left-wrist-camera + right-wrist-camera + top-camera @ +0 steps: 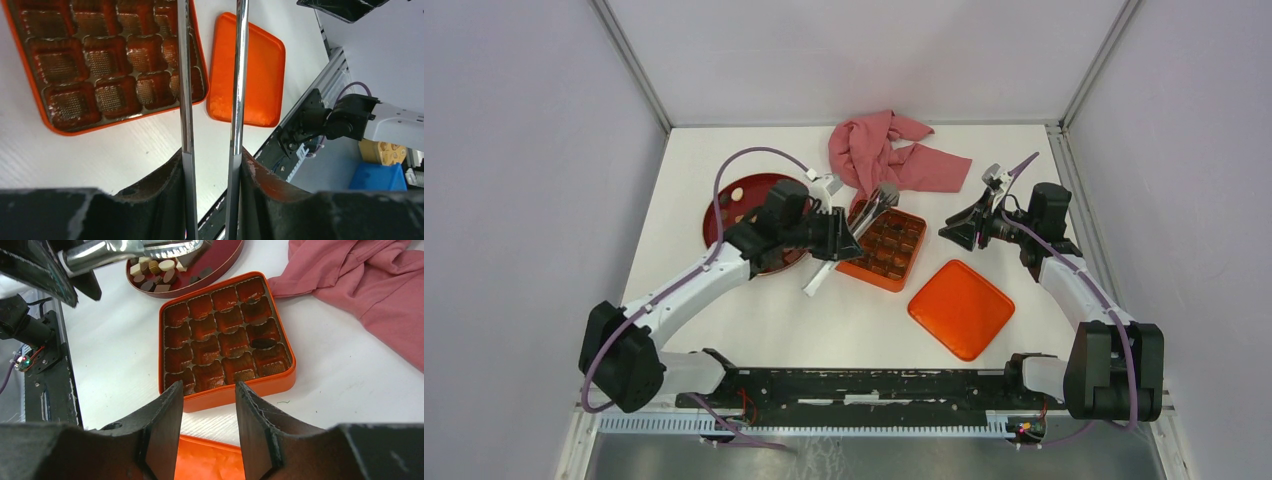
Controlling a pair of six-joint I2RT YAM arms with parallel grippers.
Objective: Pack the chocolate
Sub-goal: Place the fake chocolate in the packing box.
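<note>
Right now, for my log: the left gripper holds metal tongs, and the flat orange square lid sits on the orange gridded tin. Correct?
No: the top view shows the flat orange square lid on the table beside the orange gridded tin. The rest holds.

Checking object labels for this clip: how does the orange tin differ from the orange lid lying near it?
The tin is deeper, with a grid of brown-lined compartments; the lid is shallow and plain-surfaced. The tin lies beside the red plate, under the tongs; the lid lies nearer the arm bases, just apart from the tin. Both are orange rounded squares lying flat on the table.
</note>
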